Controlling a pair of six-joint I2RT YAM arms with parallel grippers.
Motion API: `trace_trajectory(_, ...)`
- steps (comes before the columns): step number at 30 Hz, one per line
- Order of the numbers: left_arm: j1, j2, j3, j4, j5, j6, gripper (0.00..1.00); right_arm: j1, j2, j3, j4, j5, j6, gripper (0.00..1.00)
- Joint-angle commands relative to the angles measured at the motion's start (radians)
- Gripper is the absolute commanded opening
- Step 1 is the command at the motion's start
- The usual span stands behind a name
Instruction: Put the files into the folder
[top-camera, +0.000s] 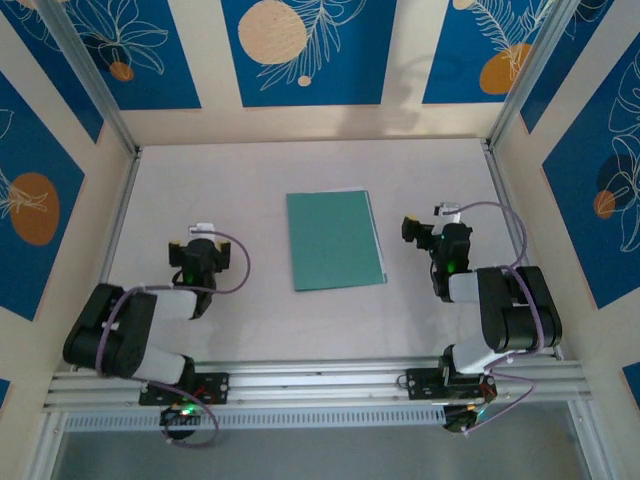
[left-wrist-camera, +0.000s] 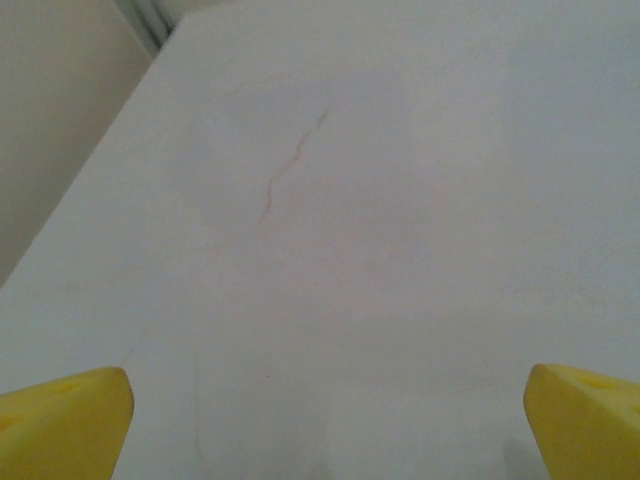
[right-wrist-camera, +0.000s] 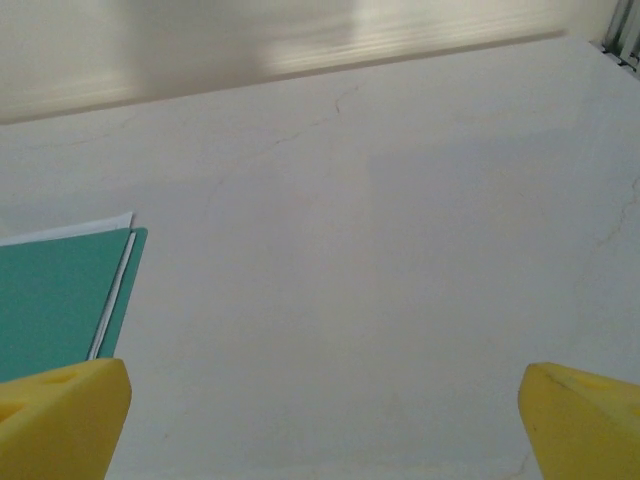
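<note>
The folder (top-camera: 335, 240) lies flat and closed at the centre of the tabletop (top-camera: 240, 170). At its 9 o'clock, well apart, the left tool (top-camera: 203, 248) has its yellow fingers (left-wrist-camera: 60, 425) spread wide with nothing between them. At its 3 o'clock the right tool (top-camera: 438, 230) is spread just as wide and holds nothing; from its wrist camera the folder's corner sits at 9 o'clock. White edges of the files (right-wrist-camera: 80, 229) peep from the folder's far edge.
</note>
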Motion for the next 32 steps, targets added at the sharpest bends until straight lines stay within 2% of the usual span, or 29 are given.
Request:
trace_trajectory(1,0.039,0.041,-0.019,0.266,0.133,0.041,1.0,0.005,0.006,0.011,-0.031,0.035,-0.023,0.99)
trace_trajectory(2,0.057,0.024,-0.01,0.209,0.189,0.028,1.0,0.005,0.005,0.011,-0.031,0.036,-0.021,0.99)
trace_trajectory(3,0.078,0.073,-0.02,0.28,0.209,0.008,1.0,0.005,0.007,0.012,-0.031,0.036,-0.023,0.99)
trace_trajectory(4,0.092,0.149,-0.042,0.445,0.214,0.021,1.0,0.005,0.007,0.012,-0.033,0.036,-0.022,0.99)
trace_trajectory(5,0.098,0.115,-0.044,0.378,0.228,0.0,1.0,0.006,0.007,0.012,-0.033,0.036,-0.021,0.99)
trace_trajectory(6,0.116,0.06,-0.023,0.243,0.266,-0.024,1.0,0.006,0.007,0.014,-0.035,0.036,-0.023,0.99)
trace_trajectory(8,0.168,0.115,0.005,0.282,0.357,-0.042,1.0,0.007,0.007,0.014,-0.036,0.038,-0.022,0.99)
trace_trajectory(9,0.169,0.085,0.02,0.201,0.362,-0.05,1.0,0.007,0.007,0.014,-0.036,0.038,-0.023,0.99)
trace_trajectory(10,0.169,0.081,0.022,0.194,0.365,-0.049,1.0,0.007,0.007,0.014,-0.035,0.038,-0.023,0.99)
trace_trajectory(11,0.169,0.098,0.016,0.238,0.365,-0.044,1.0,0.007,0.005,0.014,-0.035,0.038,-0.024,0.99)
trace_trajectory(32,0.161,0.094,0.022,0.22,0.346,-0.039,1.0,0.004,0.006,0.012,-0.035,0.034,-0.021,0.99)
